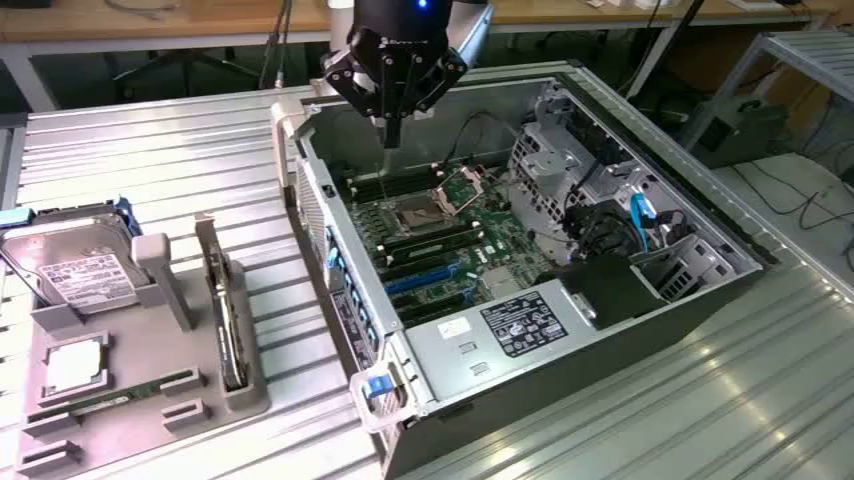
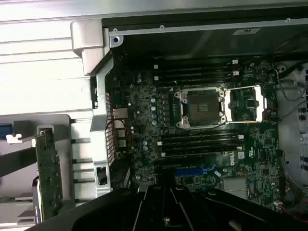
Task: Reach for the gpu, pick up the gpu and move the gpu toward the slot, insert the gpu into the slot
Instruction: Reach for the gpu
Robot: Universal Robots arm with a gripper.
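Note:
The gpu [image 1: 232, 335] stands on edge in a grey holder outside the case, on the exterior view's left, its silver bracket pointing up. In the wrist view the gpu [image 2: 49, 171] shows as a green card beside the case wall. My gripper [image 1: 391, 135] hangs above the rear part of the open computer case, over the motherboard and well away from the gpu. Its fingers are shut with nothing between them. The gripper [image 2: 166, 192] appears dark in the wrist view, just below the blue slot [image 2: 195, 171]. The slot [image 1: 424, 277] lies on the green motherboard near the case's middle.
The grey holder [image 1: 174, 300] also carries a silver hard drive [image 1: 80, 270], a green memory stick [image 1: 114, 398] and a processor tray [image 1: 74, 365]. The case wall [image 1: 327, 250] stands between holder and motherboard. An open CPU socket [image 1: 424, 212] and blue cables [image 1: 641, 225] sit inside.

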